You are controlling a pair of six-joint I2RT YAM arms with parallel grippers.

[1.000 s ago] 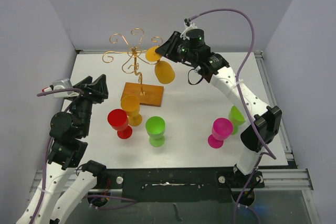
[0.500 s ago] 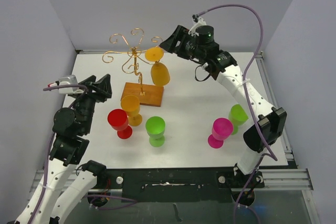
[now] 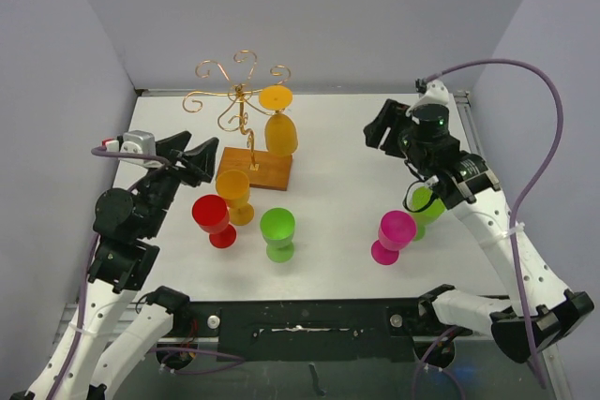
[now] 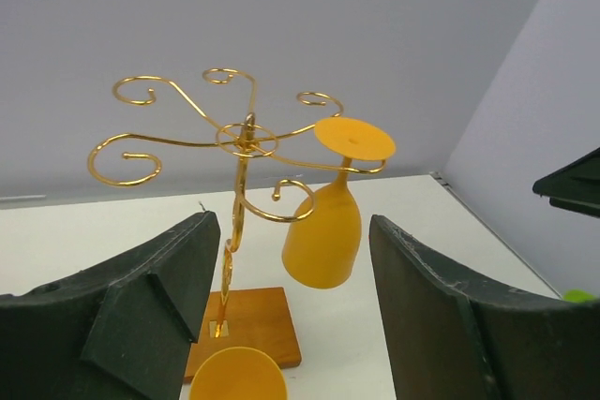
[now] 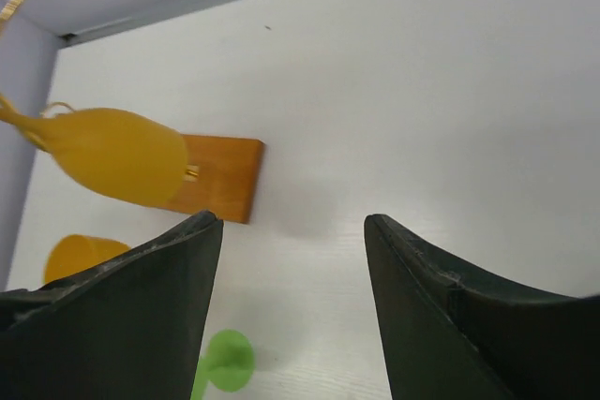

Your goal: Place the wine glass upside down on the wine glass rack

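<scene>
Noting opaque orange wine glass [image 3: 280, 134] hung bowl-down, foot caught on the 3 o'clock arm of thin gold wire rack [image 3: 255, 169] with brown wooden base to carry its weight, with left gripper [image 4: 291, 222] and right gripper [image 5: 291, 219] spread wide, empty, well apart from it.

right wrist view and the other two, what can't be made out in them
- Right wrist view: the thin gold wire rack on a brown wooden base has nearly all its scroll arms cut off by the left edge.
- Left wrist view: the upright orange plastic wine glass shows only its rim, cut by the bottom edge.
- Top view: the light green plastic wine glass is partly covered by the right arm.
</scene>
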